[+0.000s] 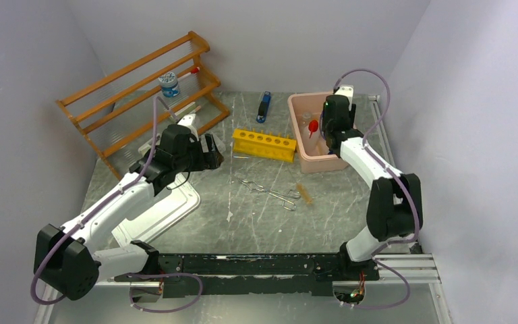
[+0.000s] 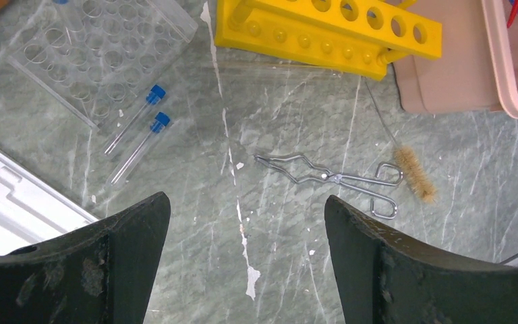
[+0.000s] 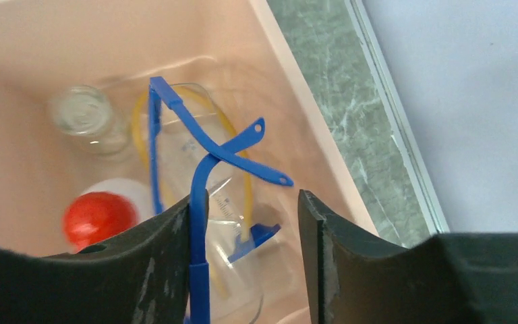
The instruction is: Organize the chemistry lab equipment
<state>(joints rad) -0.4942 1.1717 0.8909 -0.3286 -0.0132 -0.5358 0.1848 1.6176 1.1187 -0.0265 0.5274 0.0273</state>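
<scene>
- The left end effector (image 2: 246, 202) is held wide open and empty above the bench (image 2: 276, 256), with the tongs (image 2: 327, 179) and a brush (image 2: 415, 174) lying just ahead of it.
- If the tongs are taken next, they are best gripped across the pivot, where both metal arms are joined. A low, level descent is called for, since they lie flat.
- Two blue-capped tubes (image 2: 137, 150) are seen loose beside a clear rack (image 2: 101, 54). Being round, they are likely to roll if nudged.
- Farther off, the right end effector (image 3: 253, 196) is held partly open over the pink bin (image 3: 297, 81), where the goggles (image 3: 195, 169) are just being let go and the red-capped squeeze bottle (image 3: 98, 217) lies.
- One blue goggle arm is seen against a finger, and whether it is touched cannot be told. A straight lift is advised so that nothing is snagged.
- A yellow line behind the lens is too blurred to be named, and the lower part of the goggles is cut off by the fingers.
</scene>
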